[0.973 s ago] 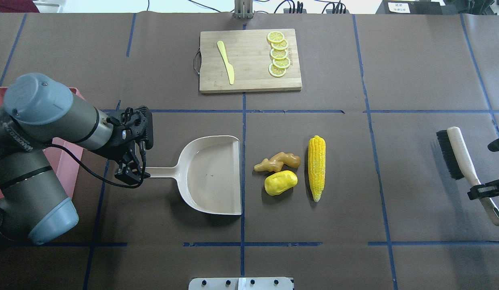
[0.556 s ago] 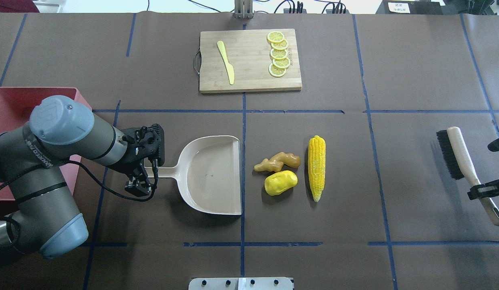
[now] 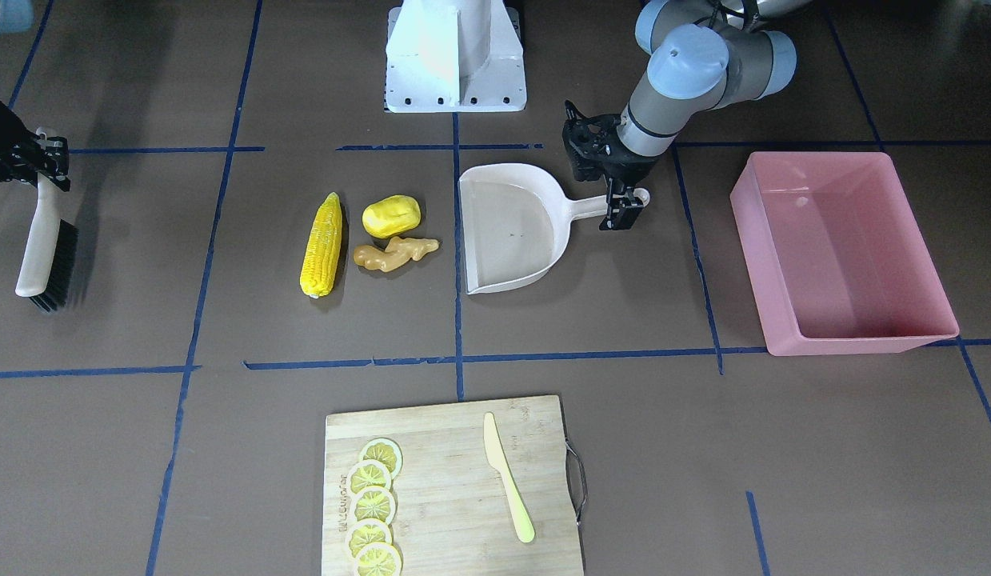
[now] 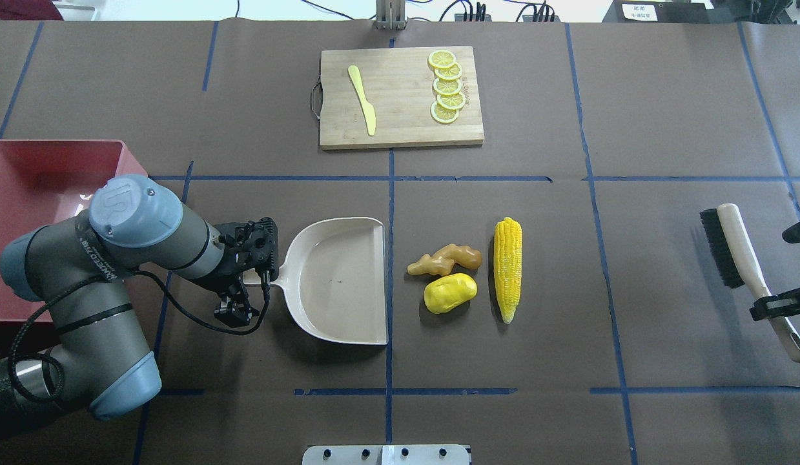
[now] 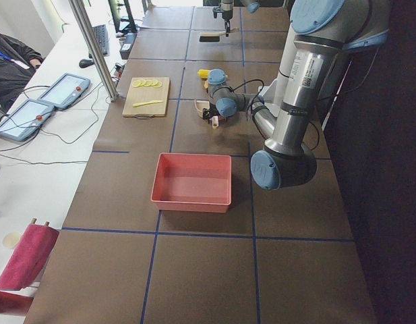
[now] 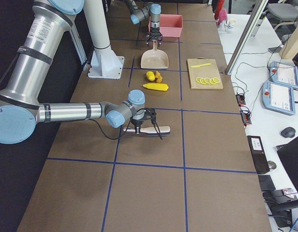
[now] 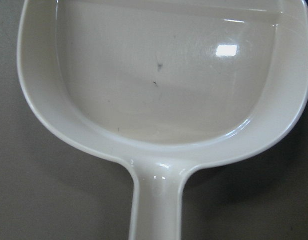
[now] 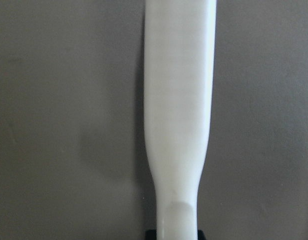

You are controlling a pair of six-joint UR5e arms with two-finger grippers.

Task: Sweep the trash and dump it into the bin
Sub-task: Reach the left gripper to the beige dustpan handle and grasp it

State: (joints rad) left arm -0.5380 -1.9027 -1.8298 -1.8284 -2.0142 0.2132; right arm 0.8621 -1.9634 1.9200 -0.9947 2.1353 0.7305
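The trash lies at mid-table: a yellow corn cob (image 4: 507,269), a smooth yellow lump (image 4: 449,292) and a tan ginger root (image 4: 445,259), all just right of the beige dustpan (image 4: 335,278). My left gripper (image 4: 248,281) is open and straddles the dustpan handle; it also shows in the front-facing view (image 3: 623,200). The pink bin (image 4: 51,145) stands at the left edge, partly behind my left arm. My right gripper (image 4: 771,307) is shut on the handle of the brush (image 4: 738,248), at the far right.
A wooden cutting board (image 4: 400,97) at the back centre carries lemon slices (image 4: 447,86) and a pale yellow knife (image 4: 362,100). The robot's base plate (image 3: 455,80) is at the near edge. Blue tape lines cross the brown table cover.
My left arm has moved right along the dustpan handle toward the pan, uncovering more of the bin. The right arm, the brush and the trash have not moved.
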